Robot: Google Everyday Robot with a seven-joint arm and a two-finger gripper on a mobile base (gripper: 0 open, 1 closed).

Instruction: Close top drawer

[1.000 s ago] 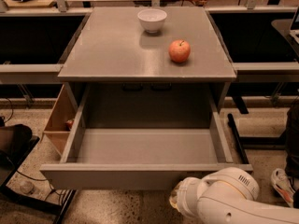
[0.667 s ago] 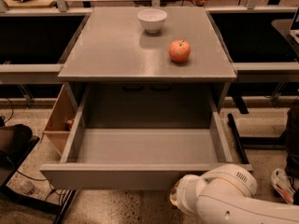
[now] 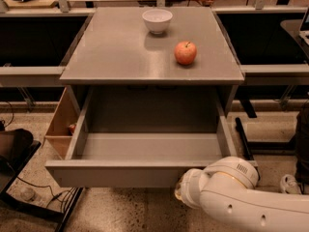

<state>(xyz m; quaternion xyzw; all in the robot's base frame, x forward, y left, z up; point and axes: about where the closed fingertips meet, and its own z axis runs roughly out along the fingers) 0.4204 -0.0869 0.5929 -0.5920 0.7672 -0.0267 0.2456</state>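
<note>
The gripper (image 3: 180, 188) sits low in the camera view, right of centre, at the end of the white robot arm (image 3: 241, 202) that comes in from the bottom right corner. It is up against the lower edge of the top drawer's front panel, toward that panel's right side. It is closed, but the bulky white wrist covers most of it, so I cannot tell whether it actually touches the panel. The top drawer (image 3: 120, 173) is pulled far out of the grey cabinet (image 3: 231, 95), its plain flat front nearest the camera and its shallow grey inside fully exposed, with only bare grey floor and walls showing. Above it, the flat cabinet top (image 3: 120, 52) carries a red apple (image 3: 185, 52) toward the right and a white bowl (image 3: 157, 21) farther back near the middle, the two standing apart. Against the cabinet's left side, just beside the drawer's left wall, stands a light wooden box (image 3: 60, 124) with an open top, and a small reddish thing lies inside it, too small to name. The floor (image 3: 120, 211) is speckled stone. At lower left a dark bag (image 3: 12, 146) rests near some thin black cables (image 3: 43, 190). At the far right edge, near the arm, a white shoe (image 3: 291, 182) is partly in view.
</note>
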